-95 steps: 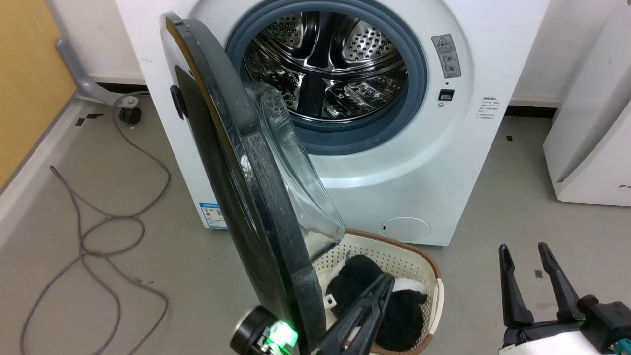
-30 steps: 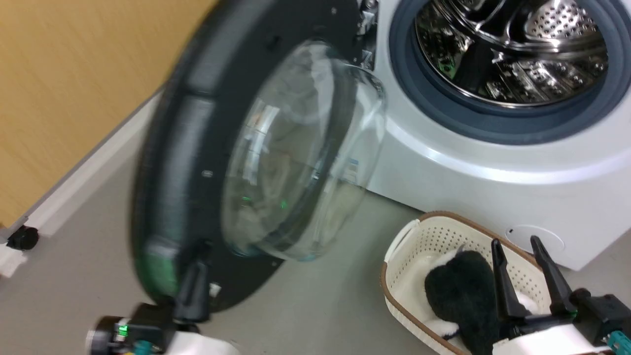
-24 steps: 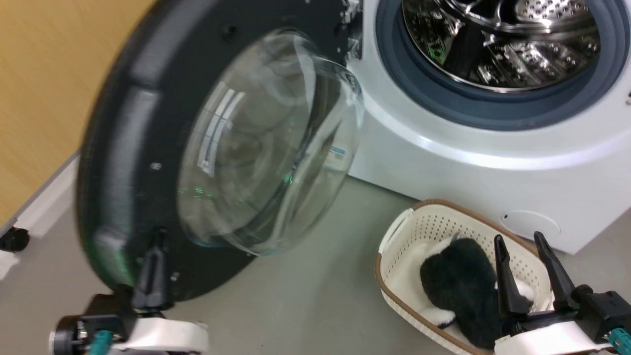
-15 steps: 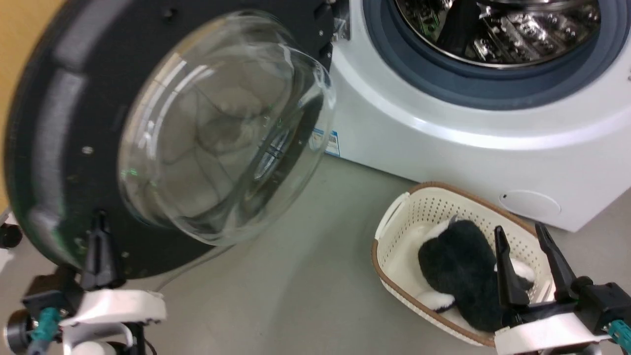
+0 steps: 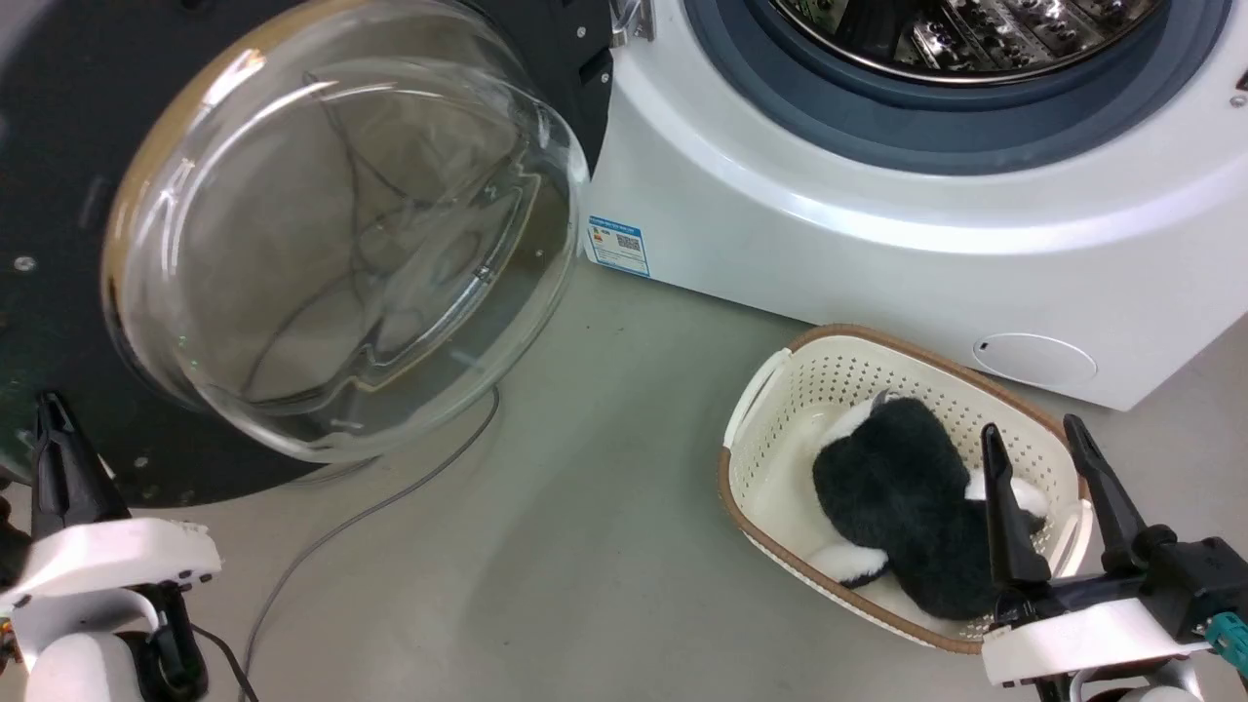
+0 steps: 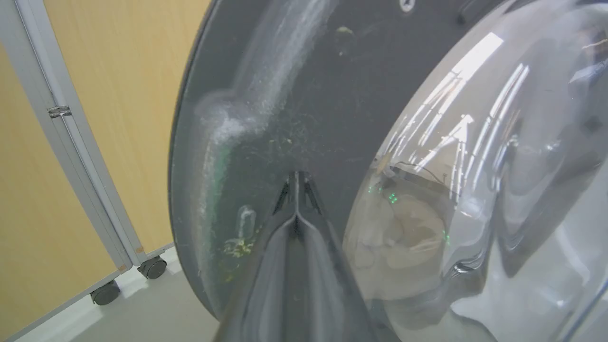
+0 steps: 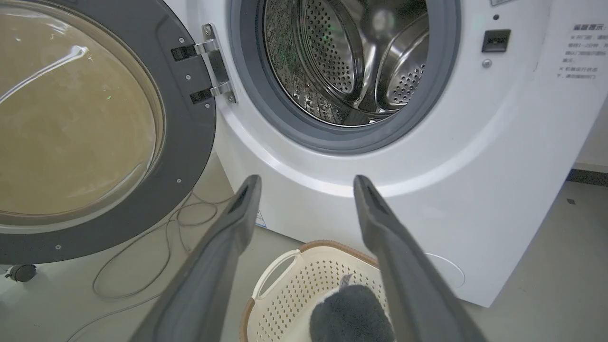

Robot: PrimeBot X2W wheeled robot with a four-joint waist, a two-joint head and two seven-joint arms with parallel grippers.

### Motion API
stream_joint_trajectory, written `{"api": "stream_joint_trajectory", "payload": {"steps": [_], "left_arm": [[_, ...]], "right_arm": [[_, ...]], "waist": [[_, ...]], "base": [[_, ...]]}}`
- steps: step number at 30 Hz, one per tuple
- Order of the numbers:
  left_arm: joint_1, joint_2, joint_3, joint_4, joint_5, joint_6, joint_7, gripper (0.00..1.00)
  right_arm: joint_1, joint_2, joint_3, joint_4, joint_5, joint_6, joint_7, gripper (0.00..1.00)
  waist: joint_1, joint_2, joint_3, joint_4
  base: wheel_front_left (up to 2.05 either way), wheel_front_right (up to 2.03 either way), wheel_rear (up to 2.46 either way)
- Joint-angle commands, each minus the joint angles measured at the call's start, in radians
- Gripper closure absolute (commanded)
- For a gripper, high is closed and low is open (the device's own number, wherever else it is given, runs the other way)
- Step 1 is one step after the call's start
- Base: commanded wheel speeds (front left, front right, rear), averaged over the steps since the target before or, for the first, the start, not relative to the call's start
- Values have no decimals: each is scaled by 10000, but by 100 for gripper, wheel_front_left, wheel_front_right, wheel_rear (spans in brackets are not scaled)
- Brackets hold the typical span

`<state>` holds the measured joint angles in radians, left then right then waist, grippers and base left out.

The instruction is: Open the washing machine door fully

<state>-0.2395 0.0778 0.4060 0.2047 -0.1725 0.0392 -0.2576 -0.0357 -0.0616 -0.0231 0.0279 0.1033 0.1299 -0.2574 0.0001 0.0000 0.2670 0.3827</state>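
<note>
The washing machine door [image 5: 54,322] stands swung far out to the left of the white washer [image 5: 877,244], inner side towards me, and its clear glass bowl [image 5: 331,244] bulges forward. My left gripper [image 5: 49,408] is shut with nothing in it. Its joined tips [image 6: 297,178] rest against the door's dark inner ring [image 6: 294,95], beside the bowl. The hinge [image 7: 213,61] links the door [image 7: 190,142] to the washer's front, left of the steel drum [image 7: 346,61]. My right gripper [image 5: 1032,429] hangs open at the lower right, above the basket.
A cream basket [image 5: 780,409] holding a black-and-white plush [image 5: 897,497] sits on the floor before the washer. A grey cable [image 5: 370,512] lies under the door. Beyond the door's outer edge stands a wood-coloured panel [image 6: 118,95] on castors [image 6: 152,268].
The door has swung from half open to wide open on the left, with my left gripper against its inner face. The head camera has turned. My right gripper is still open.
</note>
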Motion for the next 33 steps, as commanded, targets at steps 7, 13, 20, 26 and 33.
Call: {"api": "stream_joint_trajectory", "payload": {"steps": [7, 13, 20, 26, 33], "left_arm": [[-1042, 368, 771, 1418, 84, -354, -42, 100], [-1374, 492, 1167, 1931, 307, -622, -42, 100], [-1156, 454, 1378, 2003, 684, -923, -42, 100], [-583, 322, 1219, 1512, 1057, -1185, -42, 100], [199, -22, 627, 381, 1421, -1260, -42, 54]], "right_arm": [[-227, -116, -9, 68, -51, 8, -44, 0], [-194, -108, -9, 108, -59, 8, -44, 0], [-66, -28, -46, 211, -29, 8, -44, 0], [98, 59, -131, 257, 32, 8, -44, 0], [250, 106, -148, 278, 117, 8, -44, 0]], "waist": [[-1, 0, 32, -144], [-1, 0, -55, -265], [-1, 0, -439, -362], [-1, 0, -942, -424], [-1, 0, -1494, -540]], "base": [[0, 0, 0], [0, 0, 0], [0, 0, 0], [0, 0, 0], [0, 0, 0]]}}
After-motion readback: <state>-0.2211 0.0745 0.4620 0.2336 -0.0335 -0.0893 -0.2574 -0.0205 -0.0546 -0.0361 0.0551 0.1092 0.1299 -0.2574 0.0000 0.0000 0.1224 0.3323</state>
